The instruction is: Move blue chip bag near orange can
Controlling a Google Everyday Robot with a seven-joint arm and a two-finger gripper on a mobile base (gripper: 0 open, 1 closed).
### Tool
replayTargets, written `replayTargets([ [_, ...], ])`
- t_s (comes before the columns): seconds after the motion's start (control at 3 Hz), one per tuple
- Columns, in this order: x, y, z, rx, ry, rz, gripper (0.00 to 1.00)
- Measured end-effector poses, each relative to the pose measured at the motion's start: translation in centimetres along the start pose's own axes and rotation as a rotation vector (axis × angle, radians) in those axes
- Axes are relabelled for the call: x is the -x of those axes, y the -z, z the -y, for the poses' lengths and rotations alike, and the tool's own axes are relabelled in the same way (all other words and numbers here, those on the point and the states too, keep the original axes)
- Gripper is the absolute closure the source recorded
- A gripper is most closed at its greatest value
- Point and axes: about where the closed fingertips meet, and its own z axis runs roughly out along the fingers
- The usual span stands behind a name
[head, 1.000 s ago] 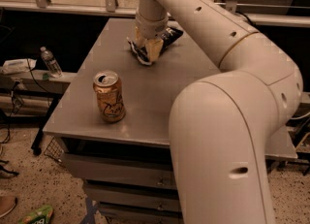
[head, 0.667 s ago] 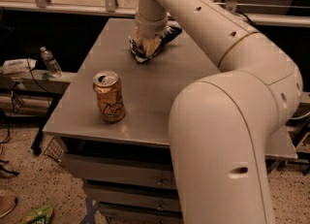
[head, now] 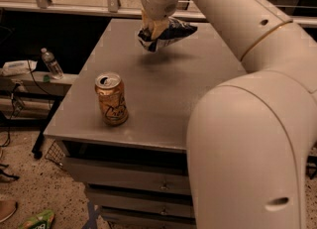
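Observation:
The blue chip bag (head: 166, 33) hangs in the air above the far middle of the grey table (head: 163, 99), with its shadow on the tabletop below it. My gripper (head: 153, 27) reaches down from the top of the view and is shut on the bag's left part. The orange can (head: 111, 98) stands upright near the table's front left corner, well apart from the bag and nearer the camera.
My large white arm (head: 247, 124) fills the right side of the view and hides the table's right part. A plastic water bottle (head: 51, 64) stands on a low shelf left of the table. Drawers (head: 129, 173) sit under the tabletop.
The gripper has lifted the chip bag off the tabletop; it now hangs above the table. The can has not moved.

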Motion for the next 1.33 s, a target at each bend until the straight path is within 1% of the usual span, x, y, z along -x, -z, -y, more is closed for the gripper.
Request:
replayTargets([
  [0.33, 1.7, 2.7, -0.9, -0.033, 0.034, 0.081, 1.0],
  [0.67, 4.8, 4.0, -2.8, -0.034, 0.056, 0.206, 1.0],
  [1.0, 7.7, 3.6, -5.3, 0.011, 0.057, 0.316, 1.0],
  [1.33, 9.6, 3.0, -7.2, 0.051, 0.051, 0.387, 1.0],
])
